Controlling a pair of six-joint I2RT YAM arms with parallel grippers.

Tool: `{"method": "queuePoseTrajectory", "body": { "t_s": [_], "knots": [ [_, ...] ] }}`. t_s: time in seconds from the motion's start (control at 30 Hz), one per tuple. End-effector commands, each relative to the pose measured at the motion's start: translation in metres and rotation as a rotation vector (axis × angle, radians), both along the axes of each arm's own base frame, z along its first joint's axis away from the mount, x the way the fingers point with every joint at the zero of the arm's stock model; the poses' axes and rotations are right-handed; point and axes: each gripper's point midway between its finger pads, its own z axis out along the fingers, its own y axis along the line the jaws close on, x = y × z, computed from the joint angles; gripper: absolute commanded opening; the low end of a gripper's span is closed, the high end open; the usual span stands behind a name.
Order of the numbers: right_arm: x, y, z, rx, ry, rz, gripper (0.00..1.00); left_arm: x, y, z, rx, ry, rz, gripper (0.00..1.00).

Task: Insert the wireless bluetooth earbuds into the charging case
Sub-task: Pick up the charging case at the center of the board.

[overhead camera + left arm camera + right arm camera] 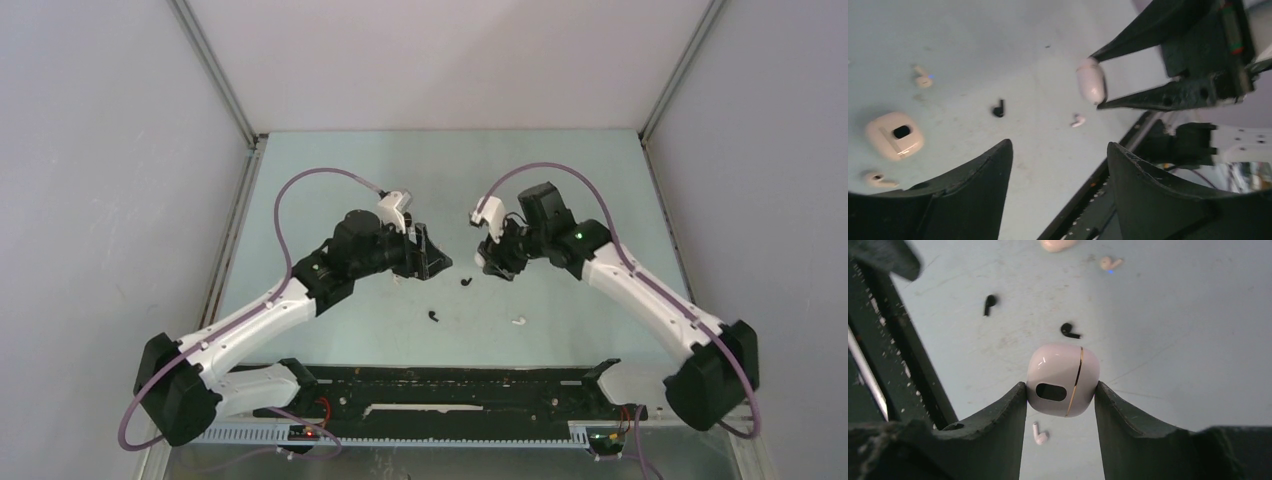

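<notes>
One charging case gripped — second case half cropped

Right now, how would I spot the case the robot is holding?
Find the right arm. Between its jaws sits a pale pink charging case with a gold line. The other pink case lies loose on the table; only this one is gripped.

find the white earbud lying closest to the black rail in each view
top external: white earbud right of centre, near the rail.
left wrist: mid-frame, below the pink charging case.
right wrist: bottom centre, just under that case.
shared landmark: the right gripper holding the case.
</notes>
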Motion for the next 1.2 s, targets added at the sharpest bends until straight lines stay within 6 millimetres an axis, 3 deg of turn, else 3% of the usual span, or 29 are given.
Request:
{"method": "queuePoseTrajectory", "body": {
  "t_s": [0.0,0.17,0.3,0.47,1.17],
  "knots": [
    [-0.028,0.006,0.012,0.039,-0.128,0.179,0.00,-0.024,-0.030,0.054,-0.296,0.004,-0.131,0.74],
    [-0.048,0.011,0.020,0.065,-0.184,0.263,0.00,-0.032,-0.039,0.063,-0.345,0.026,-0.172,0.71],
    [-0.053,0.014,0.017,0.055,-0.199,0.290,0.00,-0.039,-0.049,0.055,-0.324,0.069,-0.213,0.69],
    [-0.055,0.017,0.017,0.046,-0.210,0.302,0.00,-0.033,-0.055,0.037,-0.285,0.118,-0.194,0.65],
    [-0.053,0.016,0.017,0.045,-0.224,0.285,0.00,-0.037,-0.081,0.003,-0.233,0.271,-0.309,0.55]
  ]
}}
